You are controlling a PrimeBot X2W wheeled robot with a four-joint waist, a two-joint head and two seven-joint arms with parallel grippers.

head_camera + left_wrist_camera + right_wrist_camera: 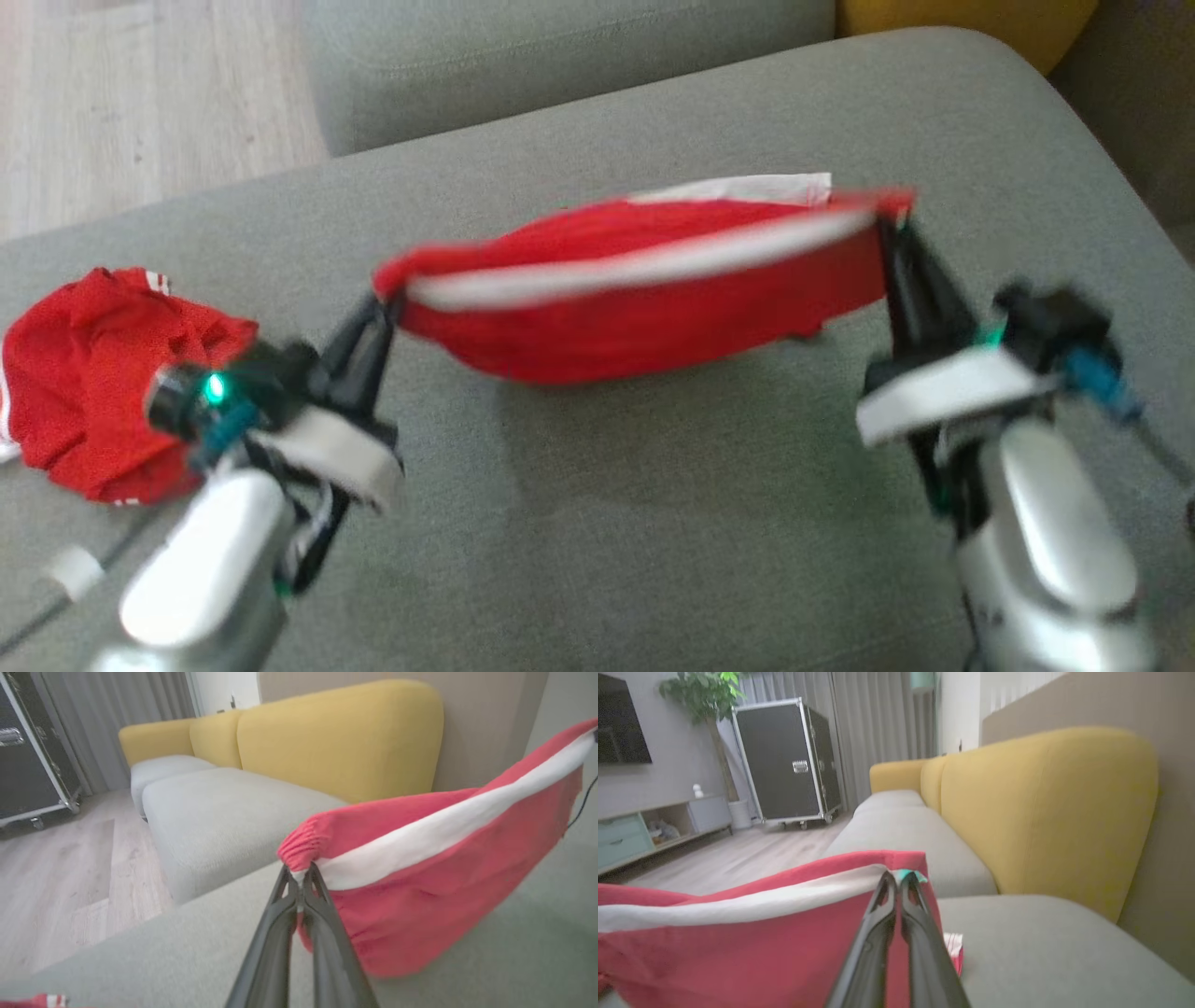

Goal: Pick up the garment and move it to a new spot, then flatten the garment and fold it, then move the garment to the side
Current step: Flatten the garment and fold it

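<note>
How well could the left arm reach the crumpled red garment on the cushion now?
Probably not yet: the left gripper is shut on the stretched garment, shared with the right gripper. The crumpled garment lies close, nothing between them.

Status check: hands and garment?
Left hand shut on garment end. Right hand shut on other end. Garment slung between, over grey cushion. Second red garment crumpled left, clear.

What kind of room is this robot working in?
Probably a home living room: a sofa with yellow backs, a TV on the wall above a low cabinet, and a potted plant by grey curtains.
</note>
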